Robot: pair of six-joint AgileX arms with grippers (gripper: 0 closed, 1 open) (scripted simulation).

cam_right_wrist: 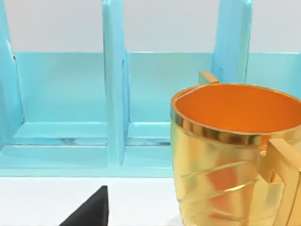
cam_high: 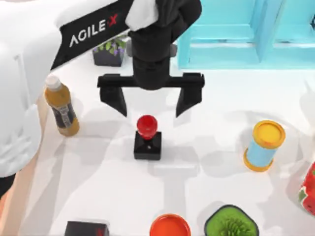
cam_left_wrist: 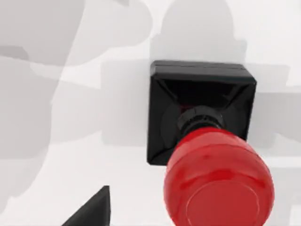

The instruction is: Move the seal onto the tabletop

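Top view, left gripper [cam_high: 150, 104] fingers [cam_high: 116, 101] wide apart, empty, above seal [cam_high: 147, 137] upright on tabletop [cam_high: 197, 196]

The seal [cam_left_wrist: 207, 150] is finished with a glossy red knob that looks like smooth plastic, set on a shiny black block. The desk [cam_high: 98, 172] is seen as plain, matt white. The left end effector [cam_high: 150, 101] looks like matt black plastic. A mug [cam_right_wrist: 230, 155] is rendered in polished, gold-coloured metal, and the shelf [cam_right_wrist: 113, 94] in smooth turquoise paint.
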